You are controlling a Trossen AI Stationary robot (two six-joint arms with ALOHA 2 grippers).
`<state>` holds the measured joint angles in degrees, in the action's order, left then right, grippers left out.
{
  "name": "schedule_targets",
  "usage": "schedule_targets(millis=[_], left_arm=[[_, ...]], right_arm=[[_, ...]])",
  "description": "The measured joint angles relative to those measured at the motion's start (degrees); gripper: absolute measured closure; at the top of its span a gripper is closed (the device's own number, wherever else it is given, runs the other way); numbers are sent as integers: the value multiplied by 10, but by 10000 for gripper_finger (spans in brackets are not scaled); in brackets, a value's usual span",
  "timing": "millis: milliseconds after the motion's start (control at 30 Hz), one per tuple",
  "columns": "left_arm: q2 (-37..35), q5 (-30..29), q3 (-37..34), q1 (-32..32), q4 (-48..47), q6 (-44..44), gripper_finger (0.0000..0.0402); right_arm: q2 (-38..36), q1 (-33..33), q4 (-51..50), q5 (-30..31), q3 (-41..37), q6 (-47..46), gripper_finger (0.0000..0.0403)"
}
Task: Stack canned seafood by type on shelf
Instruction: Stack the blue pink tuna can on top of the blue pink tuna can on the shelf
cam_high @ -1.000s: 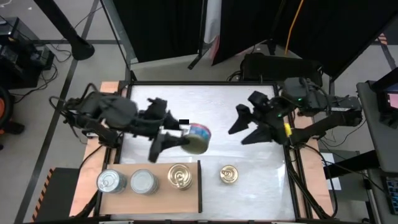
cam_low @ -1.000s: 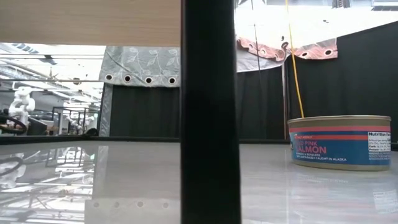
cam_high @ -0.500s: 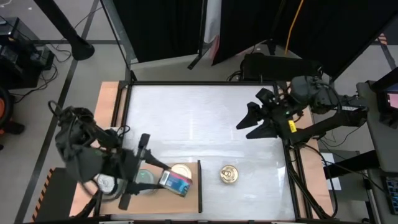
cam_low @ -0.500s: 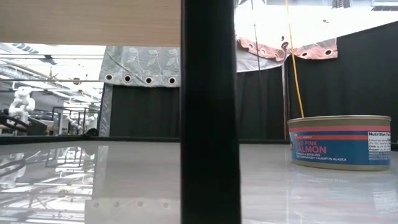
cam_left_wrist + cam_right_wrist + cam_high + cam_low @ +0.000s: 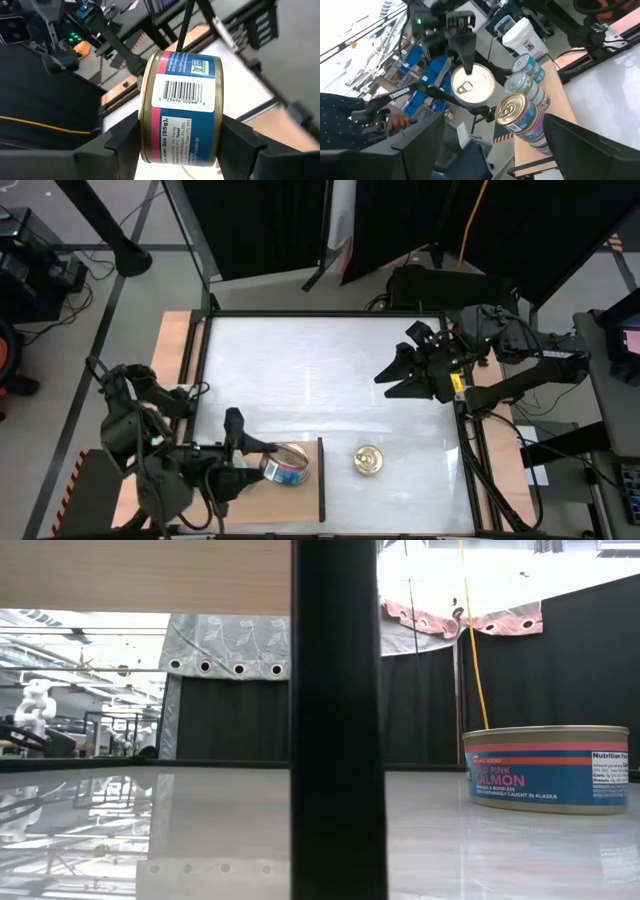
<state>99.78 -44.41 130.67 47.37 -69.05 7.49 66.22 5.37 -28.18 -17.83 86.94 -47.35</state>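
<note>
While the left gripper [image 5: 262,462] holds a blue-and-pink salmon tin [image 5: 284,470] between its fingers, tilted on edge over the gold-lidded stack near the right edge of the wooden shelf [image 5: 310,505], the right gripper [image 5: 392,380] hangs wide open and empty over bare white tabletop [image 5: 320,370]. One gold-lidded tin [image 5: 367,461] sits alone just beyond the shelf's dark edge.

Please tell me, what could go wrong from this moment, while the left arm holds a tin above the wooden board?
1. The left gripper holds the blue and pink tin on its side, above the gold-lid stack on the shelf. Released tilted, it may roll off or knock that stack.
2. The stack stands near the shelf's dark edge, so a push could send tins onto the table.
3. The loose tin waits for the open right gripper, far from it.
</note>
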Motion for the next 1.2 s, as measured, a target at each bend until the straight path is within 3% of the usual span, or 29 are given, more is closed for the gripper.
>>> schedule_targets(millis=[433, 933, 1200], left_arm=[[13, -8, 0, -28, -83, 66, 181], [14, 88, 0, -63, -87, 98, 179], [14, 100, 0, -73, -87, 114, 177]], right_arm=[[1, 0, 1, 46, 0, 4, 77], [3, 0, 1, 46, 0, 18, 77], [3, 0, 0, 44, 0, 22, 77]])
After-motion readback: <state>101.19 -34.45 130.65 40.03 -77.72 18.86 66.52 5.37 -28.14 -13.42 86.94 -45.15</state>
